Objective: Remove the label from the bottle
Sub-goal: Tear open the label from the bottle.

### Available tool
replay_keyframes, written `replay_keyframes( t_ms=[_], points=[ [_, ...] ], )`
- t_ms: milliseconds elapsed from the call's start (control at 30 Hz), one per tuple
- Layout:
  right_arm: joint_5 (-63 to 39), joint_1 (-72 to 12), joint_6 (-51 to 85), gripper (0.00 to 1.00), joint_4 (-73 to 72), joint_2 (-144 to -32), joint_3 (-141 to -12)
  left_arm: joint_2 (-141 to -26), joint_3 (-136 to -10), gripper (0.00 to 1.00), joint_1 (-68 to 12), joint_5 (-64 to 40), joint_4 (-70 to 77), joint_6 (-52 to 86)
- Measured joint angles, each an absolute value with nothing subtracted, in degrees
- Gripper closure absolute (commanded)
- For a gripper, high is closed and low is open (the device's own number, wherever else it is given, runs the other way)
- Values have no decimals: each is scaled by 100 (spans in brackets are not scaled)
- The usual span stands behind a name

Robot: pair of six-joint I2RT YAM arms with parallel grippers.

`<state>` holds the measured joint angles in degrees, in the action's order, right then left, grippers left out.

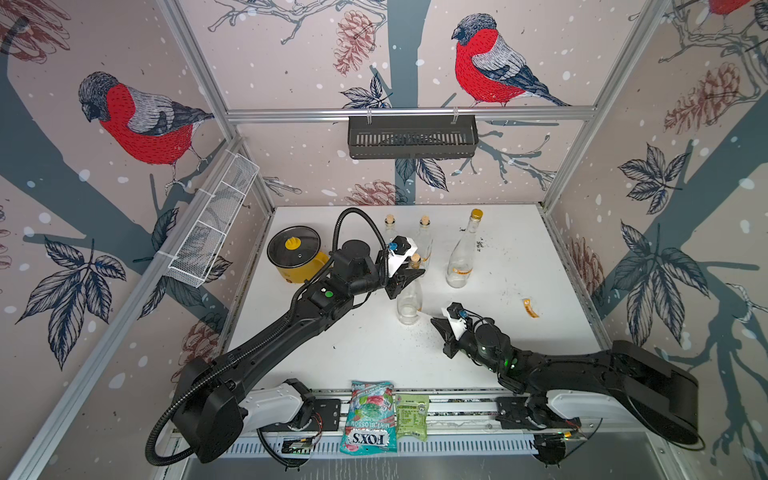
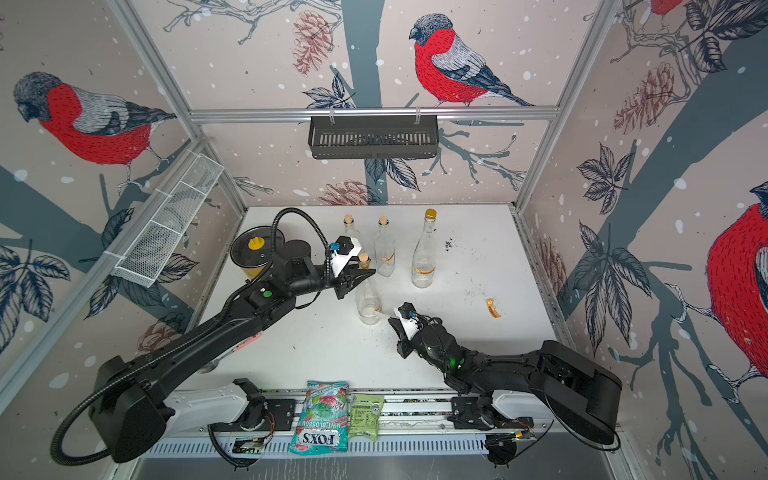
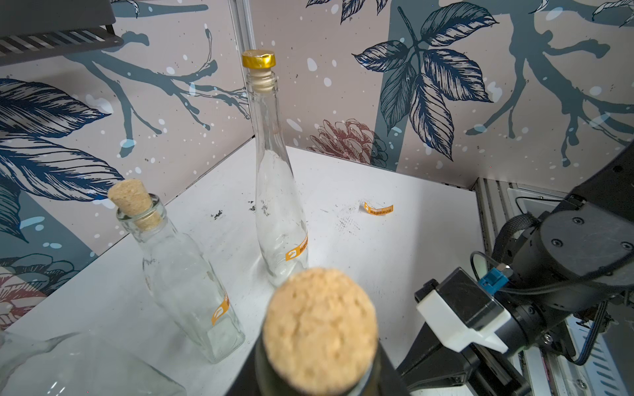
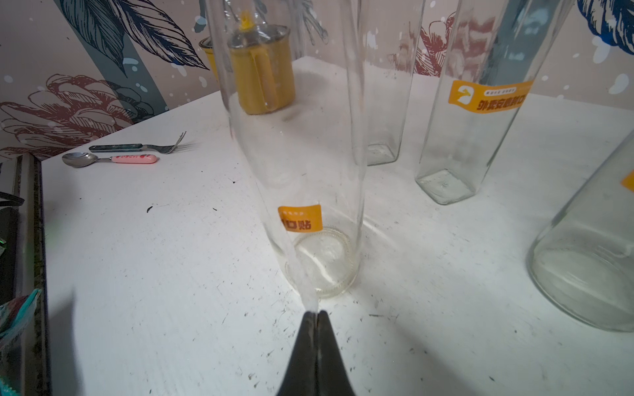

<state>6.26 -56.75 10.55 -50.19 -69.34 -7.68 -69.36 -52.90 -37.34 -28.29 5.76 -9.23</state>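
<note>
The left fingers (image 1: 409,276) clamp the neck of a clear corked bottle (image 1: 408,305) standing upright at mid-worktop (image 1: 519,345), gripping just below its cork (image 3: 320,329). The right fingers (image 4: 314,329), pressed tightly together, are held above the worktop just to the right of the same bottle; a thin pale strip runs from their tips to the glass. Low on the glass sits an orange label (image 4: 300,218), its visible end showing the characters "口贴". Behind, a square bottle (image 4: 463,137) carries a like orange strip (image 4: 487,96) with a white bird-like logo and a line of Chinese characters. A tall gold-capped bottle (image 1: 463,253) wears another near its base. One loose orange label (image 1: 530,308) lies curled on the worktop toward the right wall, well apart from the bottles. On the front rail a teal bag (image 1: 368,417) reads "FOX'S" and "MINT BLOSSOM", upside down to the camera, beside a green packet (image 1: 411,415) whose print is too small to read. A yellow pot (image 1: 295,259) stands at the back left. A pink-handled spoon (image 4: 113,158) and a fork (image 4: 137,147) lie side by side near the worktop's left edge.
</note>
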Motion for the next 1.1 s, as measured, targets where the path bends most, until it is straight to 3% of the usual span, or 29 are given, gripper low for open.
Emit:
replay_keyframes(
  t_ms=[1100],
  points=[
    [794, -5446, 1079, 100, -5019, -7026, -768, -6963, -5319, 100, -3734, -2790, 565, -928]
  ],
)
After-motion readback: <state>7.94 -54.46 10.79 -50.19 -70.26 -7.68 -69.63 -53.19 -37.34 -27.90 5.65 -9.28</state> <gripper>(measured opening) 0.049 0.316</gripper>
